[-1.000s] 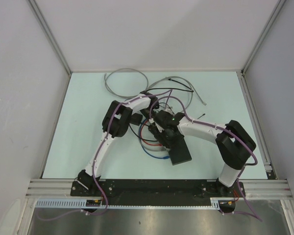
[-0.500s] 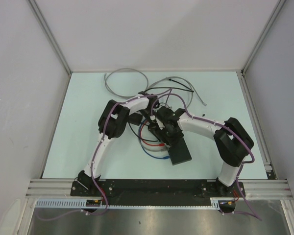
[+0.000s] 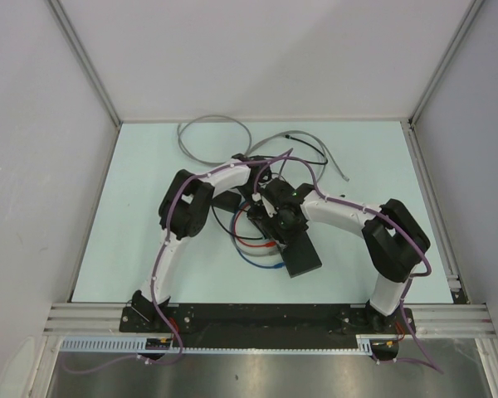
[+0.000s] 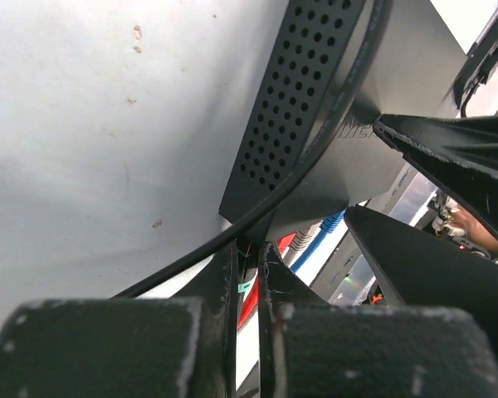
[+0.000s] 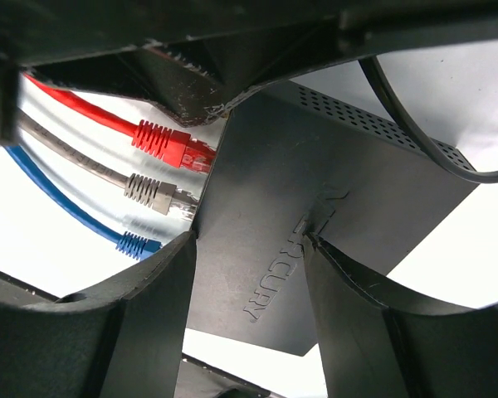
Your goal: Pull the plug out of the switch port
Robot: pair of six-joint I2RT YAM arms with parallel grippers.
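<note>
The switch is a flat matte-black box [image 3: 300, 255] [image 5: 332, 174] lying mid-table. Red [image 5: 170, 145], grey [image 5: 153, 192] and blue [image 5: 139, 243] plugs meet the port edge [image 5: 204, 182] on its narrow side. My right gripper [image 3: 282, 222] [image 5: 251, 240] is open over the box, one fingertip at the port edge, the other on the top face. My left gripper [image 3: 261, 192] [image 4: 249, 249] is shut at the box's corner [image 4: 257, 211]. A thin black cord [image 4: 315, 141] crosses its tips. Whether it is pinched is hidden.
Loose grey cables [image 3: 212, 137] and thin black ones [image 3: 307, 149] lie behind the arms. A small black brick [image 3: 228, 201] sits under the left forearm. Red and blue cables loop left of the box [image 3: 257, 253]. Enclosure walls stand on three sides, with a metal rail [image 3: 266, 317] in front.
Both arms have shifted a little to the left, the left elbow most. The black box has slid slightly left and back with them.
</note>
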